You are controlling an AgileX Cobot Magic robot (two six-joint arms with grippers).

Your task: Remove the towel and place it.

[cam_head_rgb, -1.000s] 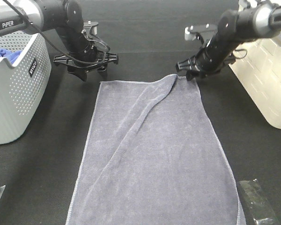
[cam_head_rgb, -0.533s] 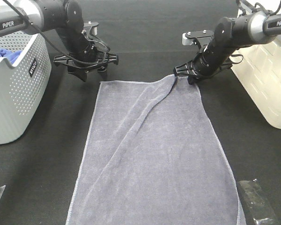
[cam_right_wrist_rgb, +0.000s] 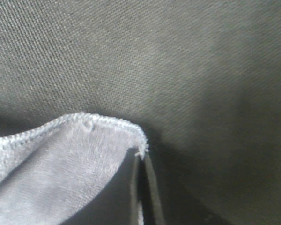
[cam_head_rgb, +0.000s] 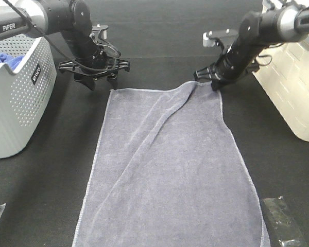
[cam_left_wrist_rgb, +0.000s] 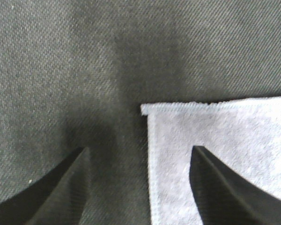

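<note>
Towel is spread flat on the table, pretty much dead center. Its long axis runs far-to-near, and the near end runs out of the overhead shot. There's one long crease going diagonally from the far right corner down toward the near left, otherwise it's smooth.

Right hand is at the far right corner with its jaws closed all the way. In the wrist cam the hem corner sits right at the tips of the two fingers, so I'd call that a pinch on the towel, and that corner looks bunched up a little off the table.

Left hand is at the far left corner, spread wide and holding nothing. Its wrist cam shows the corner sitting in the gap, one finger over the cloth and the other over bare table. Can't tell whether it's touching down or hovering.

So each hand has its own far corner, and the whole length of the towel trails away from them toward the near side. My guess is the left one needs to close on its corner next, and then both can lift the far edge together.

Further out: a grey basket at the left and a white bin at the right, both well apart from the towel.
</note>
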